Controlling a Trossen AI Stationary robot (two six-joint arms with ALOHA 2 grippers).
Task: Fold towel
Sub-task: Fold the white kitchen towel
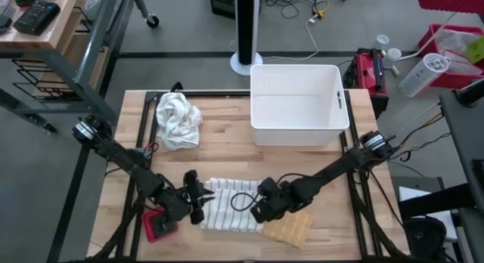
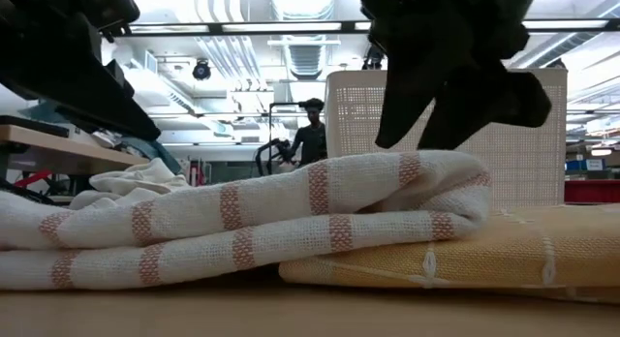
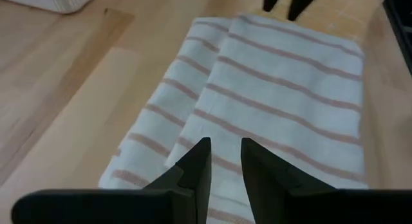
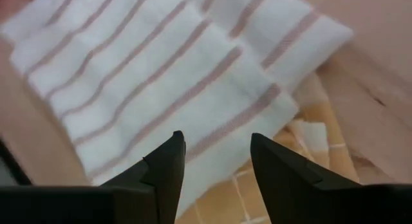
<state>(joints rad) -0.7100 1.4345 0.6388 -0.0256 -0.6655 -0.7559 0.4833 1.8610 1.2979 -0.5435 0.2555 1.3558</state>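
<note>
A white towel with reddish stripes (image 1: 227, 206) lies folded in layers on the wooden table near its front edge. Its right end rests on a flat yellow towel (image 1: 289, 229). My left gripper (image 3: 225, 150) hovers over the striped towel's left end (image 3: 212, 121), its fingers a narrow gap apart with nothing between them. My right gripper (image 4: 215, 147) stands open above the striped towel's right edge (image 4: 257, 102), where that edge overlaps the yellow towel (image 4: 277, 185). In the low view the right gripper's fingers (image 2: 426, 105) hang just above the towel's top fold (image 2: 407, 168).
A crumpled white towel (image 1: 178, 119) lies at the far left of the table. A white bin (image 1: 299, 104) stands at the far right. A red object (image 1: 159, 224) sits by the left arm, near the front left.
</note>
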